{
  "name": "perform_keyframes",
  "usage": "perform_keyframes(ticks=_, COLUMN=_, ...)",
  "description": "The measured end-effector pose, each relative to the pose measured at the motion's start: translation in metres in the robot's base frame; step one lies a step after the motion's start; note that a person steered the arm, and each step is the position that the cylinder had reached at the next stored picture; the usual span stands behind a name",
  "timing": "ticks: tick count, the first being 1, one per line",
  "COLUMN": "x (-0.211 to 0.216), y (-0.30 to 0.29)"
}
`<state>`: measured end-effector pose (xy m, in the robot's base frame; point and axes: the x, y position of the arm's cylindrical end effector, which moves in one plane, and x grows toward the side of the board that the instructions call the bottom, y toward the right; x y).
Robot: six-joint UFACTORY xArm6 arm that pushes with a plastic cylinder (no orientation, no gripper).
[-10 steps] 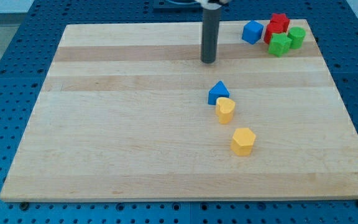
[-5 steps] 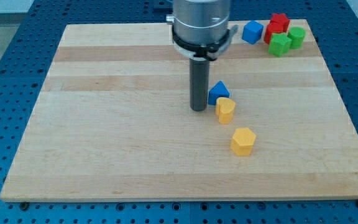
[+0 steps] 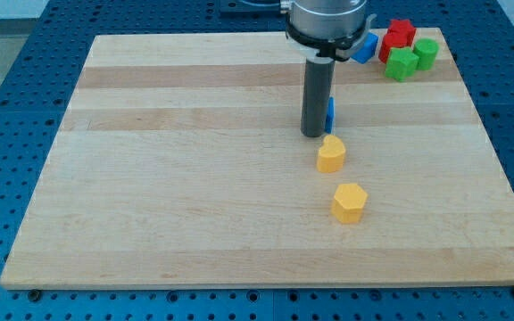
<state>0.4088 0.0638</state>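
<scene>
My tip (image 3: 313,134) rests on the wooden board (image 3: 168,178), right of centre. It stands against a blue triangular block (image 3: 330,114), which is mostly hidden behind the rod, with only a sliver showing at the rod's right edge. A yellow block (image 3: 331,154) lies just below and right of the tip, a small gap apart. A yellow hexagonal block (image 3: 349,201) sits further toward the view's bottom.
Near the board's top right corner sit a blue cube (image 3: 365,46), partly hidden by the arm's body, two red blocks (image 3: 401,34) and two green blocks (image 3: 402,63) (image 3: 426,52). A blue perforated table surrounds the board.
The tip moved down from the top of the board to the left of the blue triangle, then right and up, pushing the triangle upward. The upper yellow block shifted slightly right.
</scene>
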Motion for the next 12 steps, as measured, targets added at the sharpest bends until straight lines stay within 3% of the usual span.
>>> perform_keyframes(ticks=5, x=-0.083, y=0.047)
perform_keyframes(ticks=8, x=-0.111, y=0.079)
perform_keyframes(ticks=10, x=-0.091, y=0.086)
perform_keyframes(ticks=12, x=-0.005, y=0.098)
